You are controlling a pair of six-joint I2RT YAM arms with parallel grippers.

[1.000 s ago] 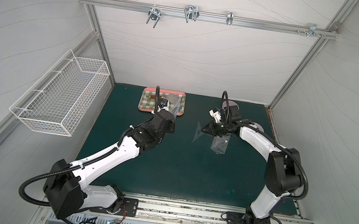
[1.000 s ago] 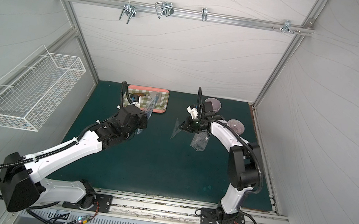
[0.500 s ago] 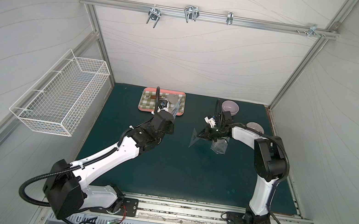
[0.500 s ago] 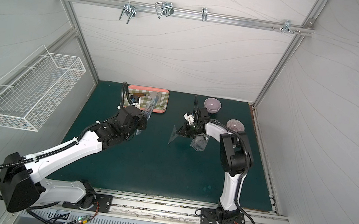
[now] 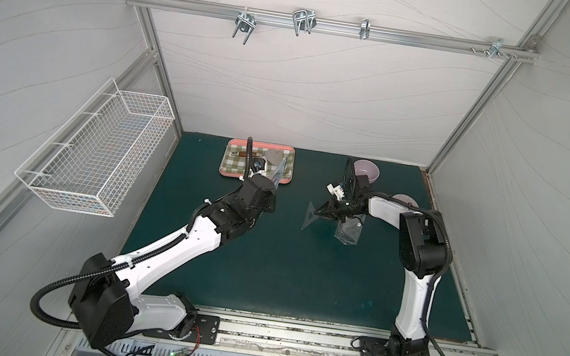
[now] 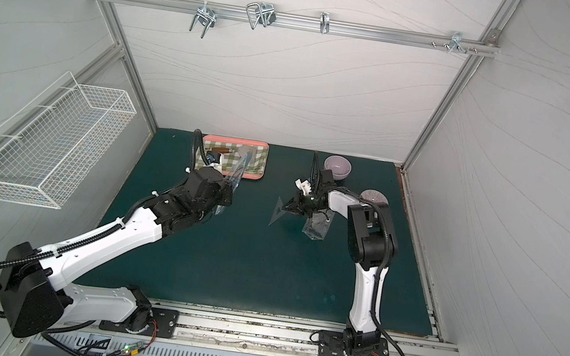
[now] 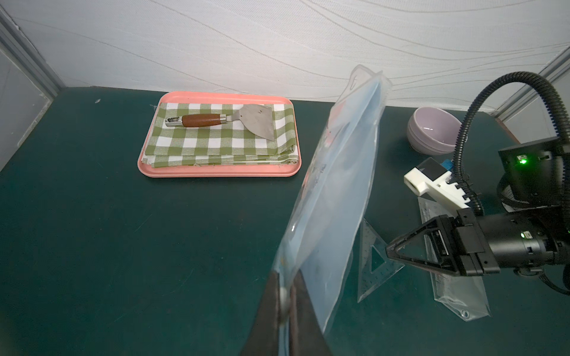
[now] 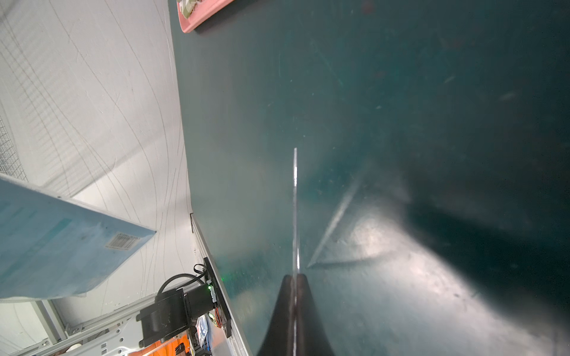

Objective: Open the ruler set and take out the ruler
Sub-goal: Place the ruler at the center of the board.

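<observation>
The ruler set's clear pouch (image 7: pixel 336 191) with a blue card inside hangs above the green mat near the tray, and my left gripper (image 7: pixel 285 296) is shut on its lower corner. In both top views the pouch (image 5: pixel 278 172) (image 6: pixel 238 174) sticks up past the left wrist. A clear triangle ruler (image 5: pixel 310 219) (image 6: pixel 277 216) (image 7: pixel 371 271) is pinched in my shut right gripper (image 5: pixel 320 211) (image 6: pixel 286 208) (image 8: pixel 295 277) low over the mat. It shows edge-on in the right wrist view (image 8: pixel 295 200). The pouch (image 8: pixel 61 240) also appears there.
A clear sleeve with a straight ruler (image 5: pixel 346 232) (image 7: pixel 453 296) lies on the mat under my right wrist. A pink tray (image 5: pixel 223 171) (image 7: pixel 216 174) holds a checked cloth and a scraper (image 7: pixel 246 121). A purple bowl (image 5: pixel 367 170) and a plate (image 5: pixel 403 198) stand at the back right. A wire basket (image 5: pixel 96 150) hangs on the left wall.
My right arm has swung its elbow inward, and the gripper with the triangle ruler has shifted slightly left and toward the front. The left arm and pouch have stayed still.
</observation>
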